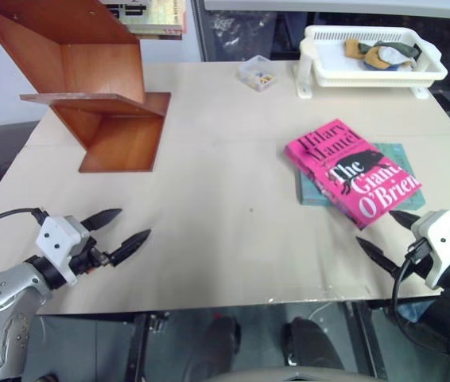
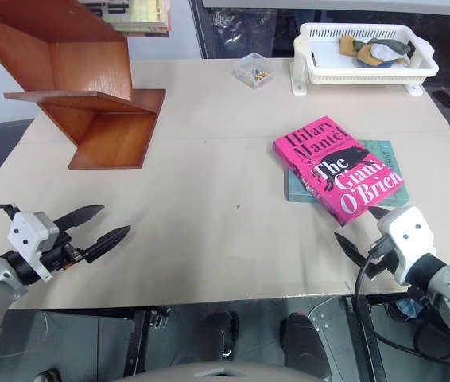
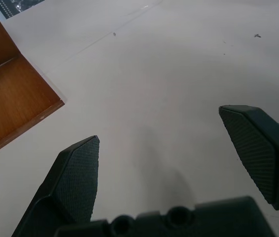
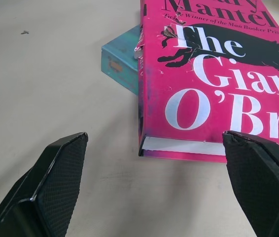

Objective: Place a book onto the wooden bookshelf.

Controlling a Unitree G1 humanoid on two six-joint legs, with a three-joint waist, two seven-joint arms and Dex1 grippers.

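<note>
Two books stacked on table (image 1: pixel 209 239): pink book (image 1: pixel 352 169) flat atop teal book (image 1: pixel 388 153), long axis diagonal, far-left to near-right. Right gripper (image 1: pixel 388 235) just near of its corner, fingers wide, empty. Left gripper (image 1: pixel 122 231) wide, empty. Bookshelf (image 1: pixel 90 87) far left.
</note>
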